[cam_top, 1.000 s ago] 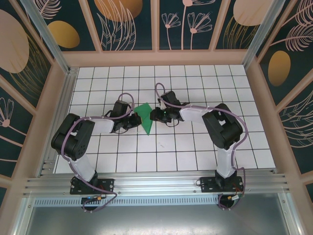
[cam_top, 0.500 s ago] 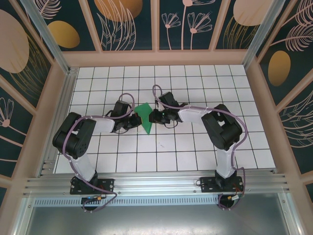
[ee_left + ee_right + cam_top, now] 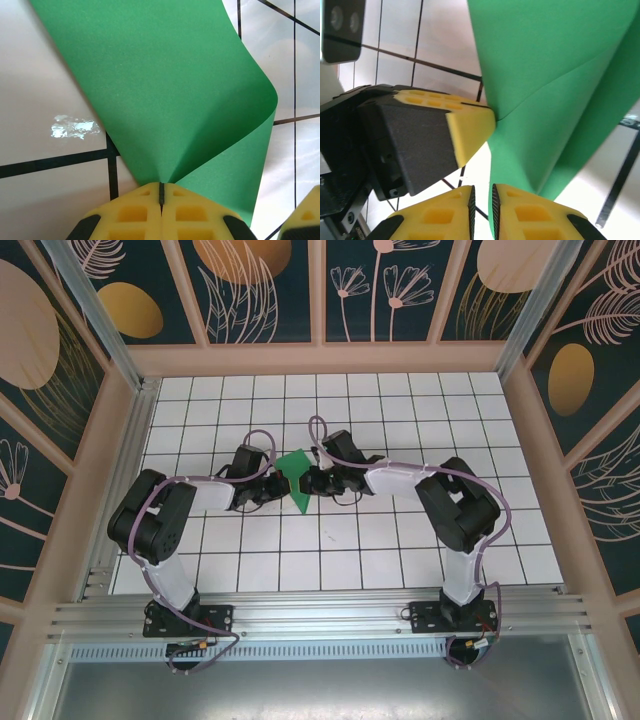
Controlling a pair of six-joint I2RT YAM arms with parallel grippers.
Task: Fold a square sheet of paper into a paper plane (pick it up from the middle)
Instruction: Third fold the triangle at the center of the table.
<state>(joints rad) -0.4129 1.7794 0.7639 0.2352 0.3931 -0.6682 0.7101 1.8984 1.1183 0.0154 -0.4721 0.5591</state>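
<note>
Floral-panelled walls (image 3: 260, 290) enclosed a white grid-tiled table (image 3: 400, 540). The left arm (image 3: 160, 520) and the right arm (image 3: 455, 505) reached from the near edge towards the middle of the table, their wrists facing each other. The green paper sheet (image 3: 295, 480) was held between them, just left of centre, with a pointed end towards the near side. In the left wrist view the green paper sheet (image 3: 165, 90) curled over on its right side (a soft bend, not a sharp crease). The left gripper (image 3: 161, 192) was closed, its yellow pads pressed together on the sheet's lower corner. In the right wrist view the green paper sheet (image 3: 555, 75) rose above the right gripper (image 3: 482, 197). Its pads stood almost together, with a thin slit between them and the sheet's edge against one pad; whether they clamped it could not be told. The left gripper (image 3: 470, 125) met the paper just beside it
</note>
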